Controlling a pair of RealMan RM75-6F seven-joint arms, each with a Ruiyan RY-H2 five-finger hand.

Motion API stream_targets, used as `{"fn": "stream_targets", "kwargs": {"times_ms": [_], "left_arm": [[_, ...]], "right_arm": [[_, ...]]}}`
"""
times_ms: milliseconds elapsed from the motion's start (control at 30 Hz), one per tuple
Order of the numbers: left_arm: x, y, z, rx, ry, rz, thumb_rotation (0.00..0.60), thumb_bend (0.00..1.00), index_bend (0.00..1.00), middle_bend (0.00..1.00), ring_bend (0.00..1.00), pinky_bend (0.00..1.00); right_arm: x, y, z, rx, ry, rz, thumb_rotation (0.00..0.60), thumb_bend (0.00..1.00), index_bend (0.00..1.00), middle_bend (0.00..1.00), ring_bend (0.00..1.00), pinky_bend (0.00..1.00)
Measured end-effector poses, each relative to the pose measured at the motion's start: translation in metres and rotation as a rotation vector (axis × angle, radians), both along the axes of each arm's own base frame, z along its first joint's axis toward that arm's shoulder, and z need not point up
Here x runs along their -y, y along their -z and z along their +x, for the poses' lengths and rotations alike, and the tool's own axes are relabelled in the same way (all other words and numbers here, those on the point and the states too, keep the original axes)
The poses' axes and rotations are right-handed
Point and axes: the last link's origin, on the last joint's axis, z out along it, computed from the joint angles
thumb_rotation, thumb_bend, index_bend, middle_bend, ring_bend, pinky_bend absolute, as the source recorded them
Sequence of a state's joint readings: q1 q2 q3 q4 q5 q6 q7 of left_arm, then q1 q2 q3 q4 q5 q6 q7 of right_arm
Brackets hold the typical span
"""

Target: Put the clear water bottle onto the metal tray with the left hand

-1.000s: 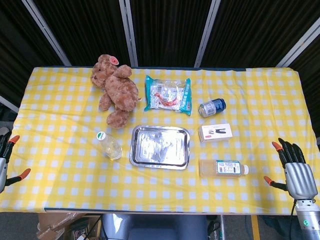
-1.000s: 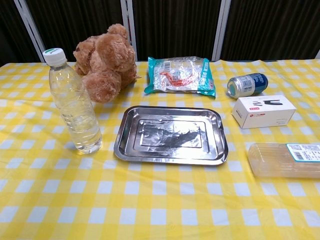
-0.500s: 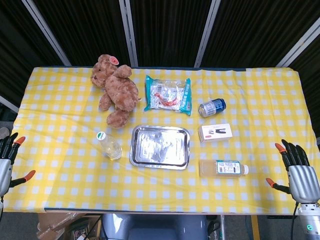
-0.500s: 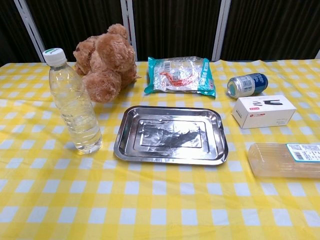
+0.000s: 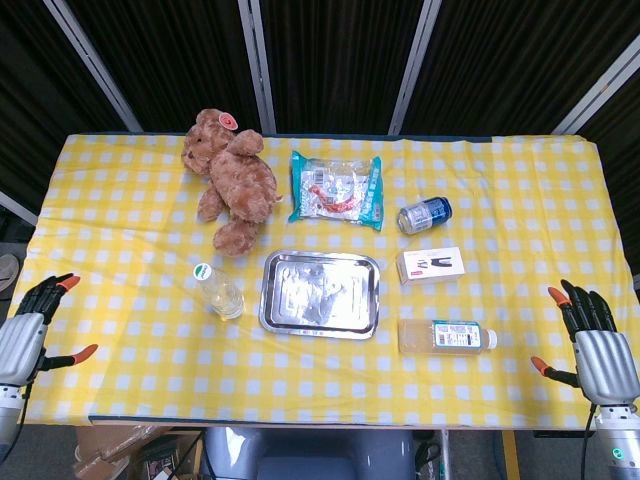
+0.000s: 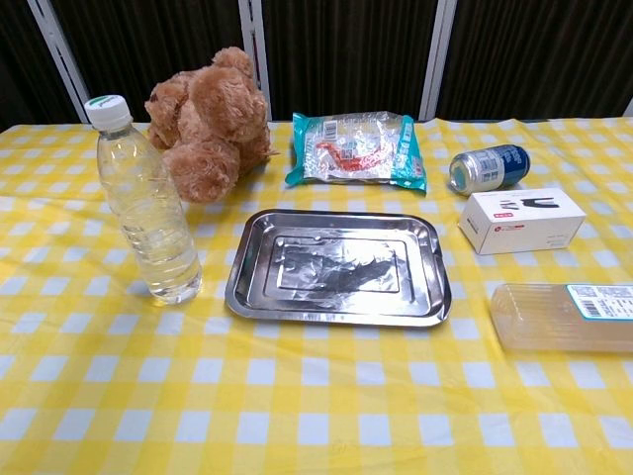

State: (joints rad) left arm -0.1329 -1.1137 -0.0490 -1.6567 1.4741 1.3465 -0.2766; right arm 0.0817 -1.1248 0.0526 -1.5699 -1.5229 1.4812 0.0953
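Note:
The clear water bottle (image 5: 218, 292) (image 6: 144, 204) with a green-and-white cap stands upright on the yellow checked cloth, just left of the metal tray (image 5: 320, 294) (image 6: 338, 266), which holds nothing. My left hand (image 5: 28, 336) hovers open at the table's front left corner, well left of the bottle, fingers apart and holding nothing. At the front right edge my right hand (image 5: 597, 342) is open too. Neither hand shows in the chest view.
A brown teddy bear (image 5: 231, 178) lies behind the bottle. A snack packet (image 5: 337, 188), a blue can (image 5: 424, 214) on its side and a white box (image 5: 430, 265) sit behind and right of the tray. A plastic bottle (image 5: 447, 336) lies right of it.
My left hand has moved right and inward toward the table's front left corner. The right hand shifted only slightly. The bottle and tray have not moved.

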Motion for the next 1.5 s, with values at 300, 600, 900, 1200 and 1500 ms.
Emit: {"fn": "stream_targets", "kwargs": {"times_ms": [300,600,900,1200,1500], "left_arm": [[-0.033,0.028,0.017,0.495,-0.073,-0.219,0.600,0.16,0.12,0.08,0.00,0.00],[-0.069,0.083,0.045,0.613,-0.071,-0.328,0.600,0.16,0.13,0.10,0.00,0.00],[-0.081,0.112,0.060,0.586,-0.056,-0.320,0.600,0.16,0.13,0.10,0.00,0.00],[-0.095,0.129,0.077,0.591,-0.041,-0.308,0.600,0.16,0.14,0.10,0.00,0.00],[-0.101,0.147,0.093,0.569,-0.026,-0.341,0.600,0.28,0.22,0.21,0.00,0.00]], "right_arm": [[0.003,0.001,0.000,0.012,0.001,0.008,0.600,0.05,0.10,0.00,0.00,0.00],[0.003,0.002,0.000,0.024,0.003,0.020,0.600,0.05,0.10,0.00,0.00,0.00],[0.004,0.003,-0.001,0.033,0.003,0.026,0.600,0.05,0.10,0.00,0.00,0.00],[0.004,0.004,-0.001,0.034,0.004,0.032,0.600,0.05,0.10,0.00,0.00,0.00],[0.005,0.005,-0.001,0.031,0.010,0.037,0.600,0.05,0.10,0.00,0.00,0.00]]}}
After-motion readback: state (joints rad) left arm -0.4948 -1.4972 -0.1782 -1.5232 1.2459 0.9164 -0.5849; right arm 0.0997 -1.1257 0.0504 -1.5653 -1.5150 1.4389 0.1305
